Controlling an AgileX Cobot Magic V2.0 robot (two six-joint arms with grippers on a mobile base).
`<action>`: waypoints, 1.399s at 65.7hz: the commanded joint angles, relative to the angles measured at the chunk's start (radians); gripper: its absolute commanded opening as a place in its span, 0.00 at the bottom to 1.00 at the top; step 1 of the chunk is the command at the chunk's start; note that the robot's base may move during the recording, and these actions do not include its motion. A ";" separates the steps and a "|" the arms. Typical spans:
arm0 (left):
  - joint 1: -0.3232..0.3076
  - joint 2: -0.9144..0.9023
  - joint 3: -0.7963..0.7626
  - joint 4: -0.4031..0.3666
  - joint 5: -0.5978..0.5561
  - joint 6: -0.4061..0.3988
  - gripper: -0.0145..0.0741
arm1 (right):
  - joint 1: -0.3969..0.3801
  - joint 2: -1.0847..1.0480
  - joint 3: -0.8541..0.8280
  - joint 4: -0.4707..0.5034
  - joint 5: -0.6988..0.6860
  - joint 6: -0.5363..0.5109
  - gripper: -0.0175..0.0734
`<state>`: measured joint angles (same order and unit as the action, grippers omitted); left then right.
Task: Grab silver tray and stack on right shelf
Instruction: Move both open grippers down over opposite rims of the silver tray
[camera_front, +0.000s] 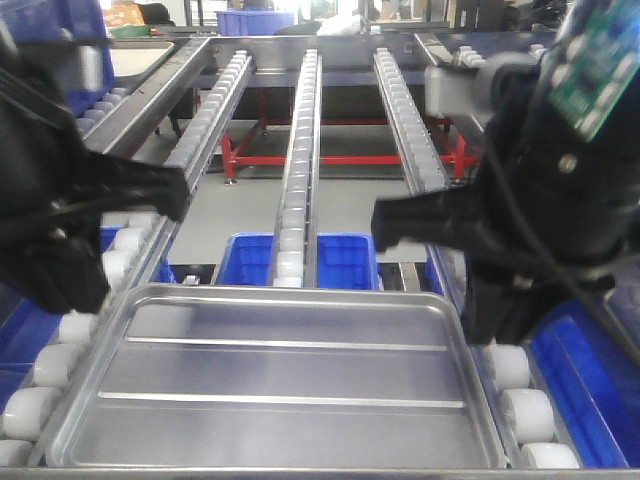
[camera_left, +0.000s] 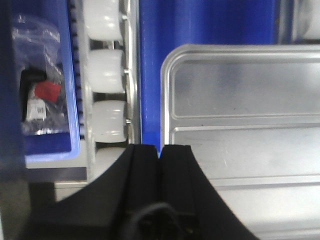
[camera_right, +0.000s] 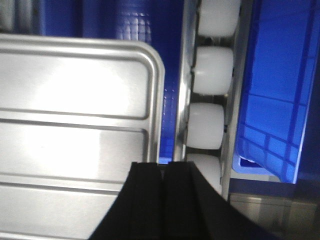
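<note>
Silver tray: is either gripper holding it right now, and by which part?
Neither appears to. The left gripper is empty above the silver tray at its left side rim, the right gripper at its right side rim.

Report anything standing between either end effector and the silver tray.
Nothing visible does. The left end effector and the right end effector each hover empty above a side rim of the silver tray, its edge not between their fingers; white rollers lie alongside.
</note>
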<state>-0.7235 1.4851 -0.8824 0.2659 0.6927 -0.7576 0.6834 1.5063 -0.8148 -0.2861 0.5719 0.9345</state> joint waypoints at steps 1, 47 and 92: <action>-0.008 -0.005 -0.033 -0.005 -0.012 -0.014 0.06 | 0.001 -0.020 -0.031 -0.013 -0.030 0.004 0.28; -0.012 0.010 -0.033 -0.037 0.011 -0.014 0.06 | 0.001 -0.020 -0.031 0.012 -0.032 0.004 0.29; -0.012 0.040 -0.033 -0.063 0.004 -0.011 0.49 | 0.000 0.024 -0.032 0.014 -0.056 0.006 0.63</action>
<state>-0.7257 1.5523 -0.8862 0.2072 0.7142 -0.7576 0.6855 1.5464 -0.8164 -0.2627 0.5535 0.9387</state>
